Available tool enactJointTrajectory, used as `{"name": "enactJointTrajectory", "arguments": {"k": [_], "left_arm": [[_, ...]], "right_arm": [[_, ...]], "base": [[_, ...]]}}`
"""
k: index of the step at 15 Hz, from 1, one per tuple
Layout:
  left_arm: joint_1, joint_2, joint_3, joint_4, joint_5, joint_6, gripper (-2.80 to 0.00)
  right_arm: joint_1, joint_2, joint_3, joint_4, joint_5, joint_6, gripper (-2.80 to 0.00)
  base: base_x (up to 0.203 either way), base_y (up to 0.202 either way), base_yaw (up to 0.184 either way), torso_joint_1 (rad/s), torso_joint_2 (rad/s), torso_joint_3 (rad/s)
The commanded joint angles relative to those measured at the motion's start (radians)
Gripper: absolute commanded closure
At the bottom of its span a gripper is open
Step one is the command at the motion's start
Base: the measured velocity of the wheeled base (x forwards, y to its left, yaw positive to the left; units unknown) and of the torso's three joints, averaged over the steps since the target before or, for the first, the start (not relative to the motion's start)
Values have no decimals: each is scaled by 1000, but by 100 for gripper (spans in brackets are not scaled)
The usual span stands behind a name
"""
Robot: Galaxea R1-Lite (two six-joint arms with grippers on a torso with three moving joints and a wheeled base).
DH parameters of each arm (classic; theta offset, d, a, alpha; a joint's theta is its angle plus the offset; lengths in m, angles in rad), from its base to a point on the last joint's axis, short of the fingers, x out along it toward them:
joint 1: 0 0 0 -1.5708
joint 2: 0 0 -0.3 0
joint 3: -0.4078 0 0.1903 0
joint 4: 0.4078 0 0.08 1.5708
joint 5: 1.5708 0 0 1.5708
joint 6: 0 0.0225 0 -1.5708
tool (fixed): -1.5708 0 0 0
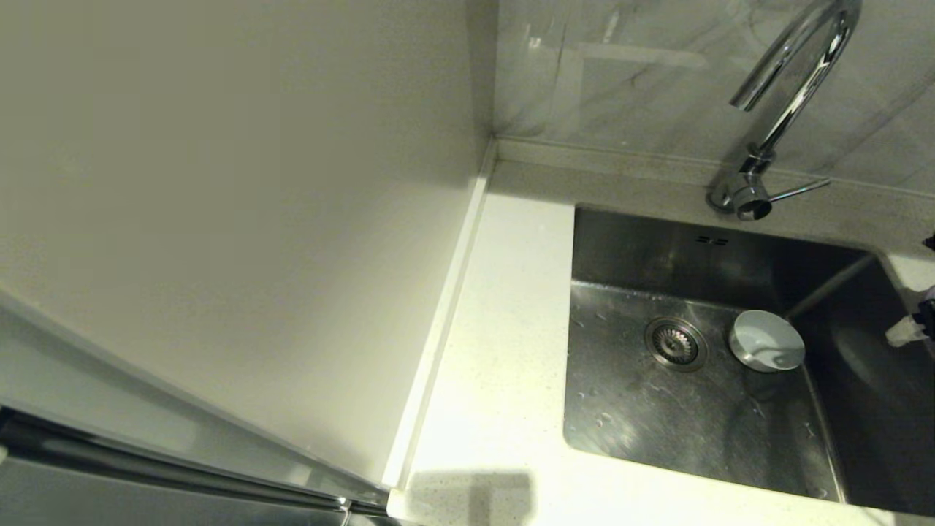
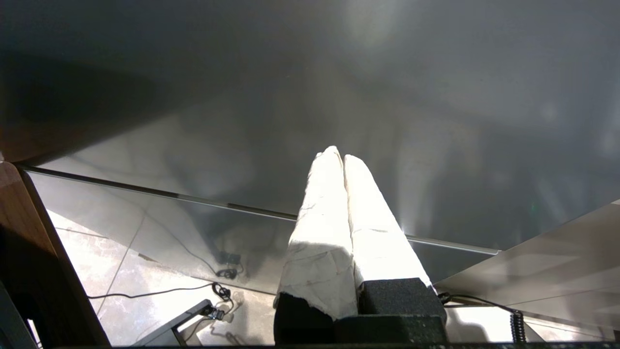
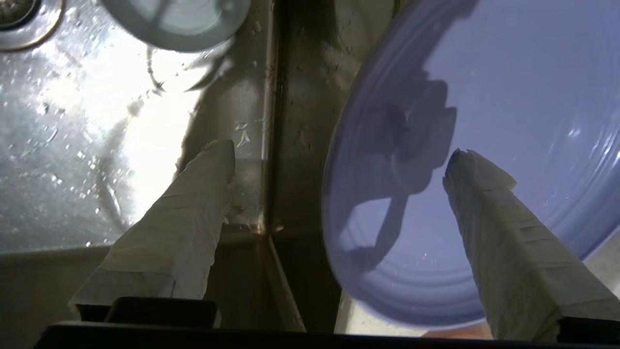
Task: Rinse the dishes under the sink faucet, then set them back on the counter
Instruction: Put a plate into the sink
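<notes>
A small pale blue-white bowl (image 1: 767, 341) stands upright in the steel sink (image 1: 643, 409), just right of the drain strainer (image 1: 676, 342). The right wrist view shows the same bowl (image 3: 179, 19). The chrome faucet (image 1: 792, 88) arches over the sink, and I see no water running. My right gripper (image 3: 341, 155) is open and empty at the sink's right edge. One finger (image 3: 193, 218) hangs over the basin, the other over the lavender plate (image 3: 508, 87). The plate lies on the counter (image 3: 358, 317) with its rim out over the sink wall. My left gripper (image 2: 339, 155) is shut and empty, away from the sink.
White speckled counter (image 1: 504, 329) runs along the sink's left side and front. A plain cream wall panel (image 1: 241, 204) fills the left. One taped fingertip (image 1: 904, 333) of the right gripper shows at the head view's right edge. Water drops lie on the sink floor.
</notes>
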Motion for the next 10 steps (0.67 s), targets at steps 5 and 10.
{"name": "enactJointTrajectory", "arguments": {"k": [5,10], "left_arm": [[0,0,3,1,0,0,0],[0,0,3,1,0,0,0]], "right_arm": [[-19,46,-44,4,-20,-3,-280],[-42,70,-62,4,-24,-3,-280]], "base": [[0,0,0,0,0,0],[0,0,0,0,0,0]]}}
